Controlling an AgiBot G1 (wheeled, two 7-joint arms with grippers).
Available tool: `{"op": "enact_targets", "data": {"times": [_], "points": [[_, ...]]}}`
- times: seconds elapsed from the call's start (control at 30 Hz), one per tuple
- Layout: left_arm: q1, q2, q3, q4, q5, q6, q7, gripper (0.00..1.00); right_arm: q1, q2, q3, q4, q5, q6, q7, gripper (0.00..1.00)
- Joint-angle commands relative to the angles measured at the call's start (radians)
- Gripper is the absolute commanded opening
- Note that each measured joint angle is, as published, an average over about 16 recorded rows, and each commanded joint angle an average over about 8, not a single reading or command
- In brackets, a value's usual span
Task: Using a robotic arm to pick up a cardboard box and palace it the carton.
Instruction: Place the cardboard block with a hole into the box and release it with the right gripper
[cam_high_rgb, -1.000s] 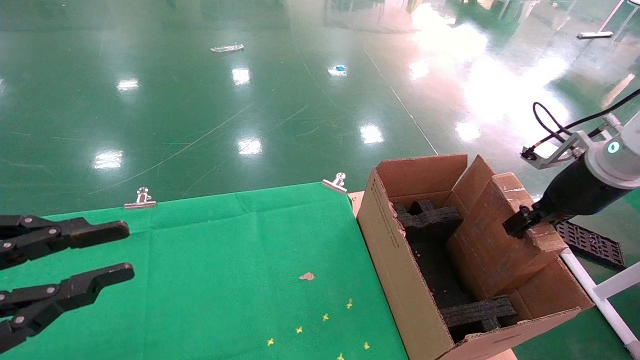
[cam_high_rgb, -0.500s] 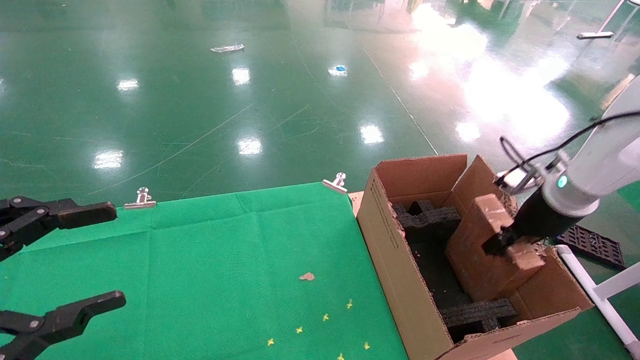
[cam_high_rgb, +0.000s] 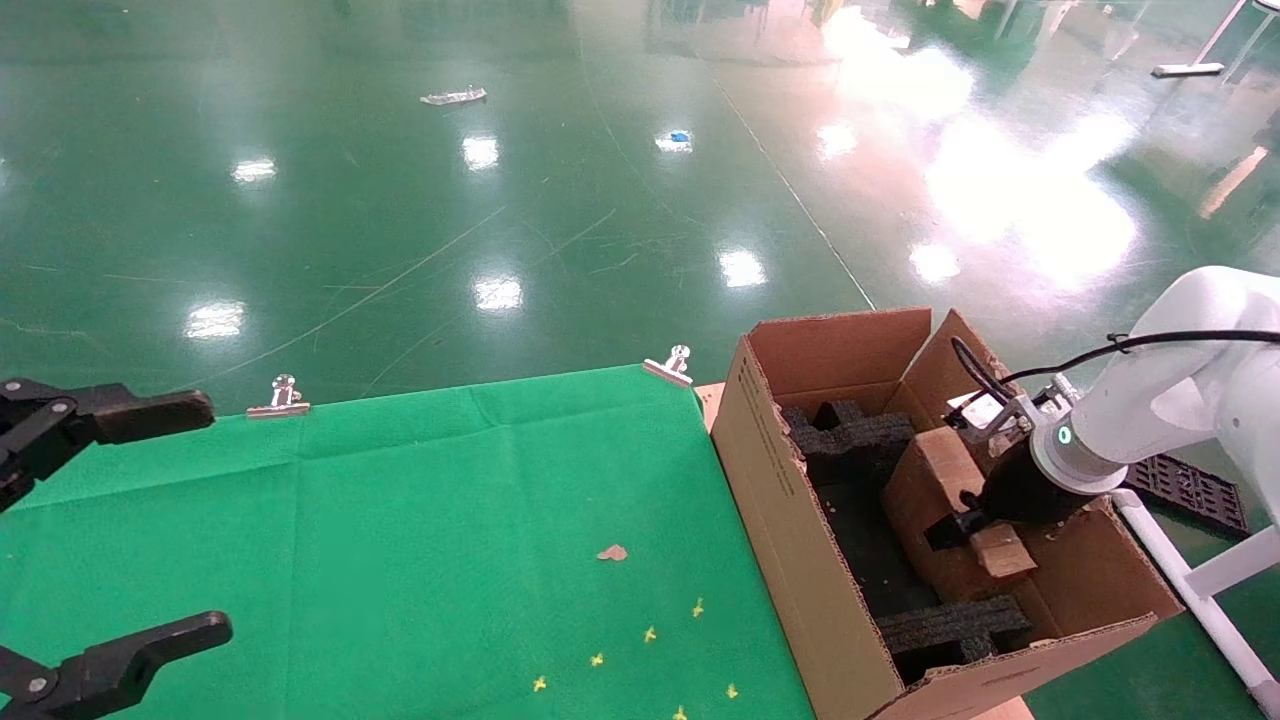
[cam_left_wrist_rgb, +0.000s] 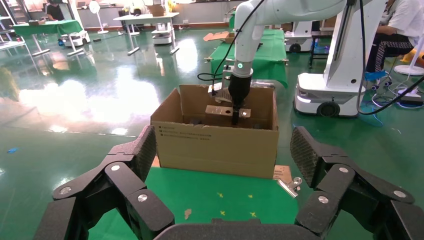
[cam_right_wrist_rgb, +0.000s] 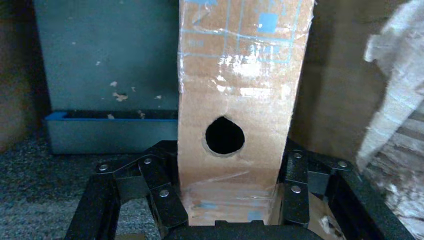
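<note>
1. Nearest, the left gripper (cam_high_rgb: 110, 530) hangs idle over the green cloth (cam_high_rgb: 430, 520) with its fingers spread wide and nothing between them; the left wrist view shows the same wide gap

2. Past the cloth's edge stands the carton (cam_high_rgb: 790, 540), open at the top, with black foam (cam_high_rgb: 850, 435) at its near and far ends

3. Inside it, the cardboard box (cam_high_rgb: 925, 490) sits low between the 2 foam pieces, leaning against the carton's right wall, its top about level with the rim

4. The right gripper (cam_high_rgb: 955, 525) on the robotic arm (cam_high_rgb: 1160, 420) reaches down into the carton and pinches the cardboard box; in the right wrist view its fingers (cam_right_wrist_rgb: 160, 185) press both sides of the box's narrow face

5. Judged step: placing, nearly done. Next the box should settle on the carton floor, then the fingers should spread and the arm lift straight up without catching the flap (cam_high_rgb: 955, 365) or tipping the box

6. Beyond lies a shiny green floor (cam_high_rgb: 500, 200)
</note>
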Motion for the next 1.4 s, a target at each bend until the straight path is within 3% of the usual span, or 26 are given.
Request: {"op": "enact_targets", "data": {"times": [0.03, 0.1, 1.07, 1.4], "points": [[0.0, 0.0, 0.0, 0.0, 0.0, 0.0, 0.0, 1.0, -0.01, 0.0, 0.008, -0.002, 0.012, 0.006, -0.019, 0.79], [0.0, 0.0, 0.0, 0.0, 0.0, 0.0, 0.0, 1.0, -0.009, -0.002, 0.008, -0.009, 0.011, 0.001, -0.029, 1.0], [0.0, -0.001, 0.002, 0.0, -0.001, -0.001, 0.001, 1.0, 0.052, -0.023, 0.0, -0.075, -0.002, -0.026, -0.068, 1.0], [-0.001, -0.001, 0.002, 0.0, -0.002, -0.001, 0.001, 1.0, 0.179, 0.004, 0.027, -0.064, 0.035, -0.046, -0.122, 1.0]]}}
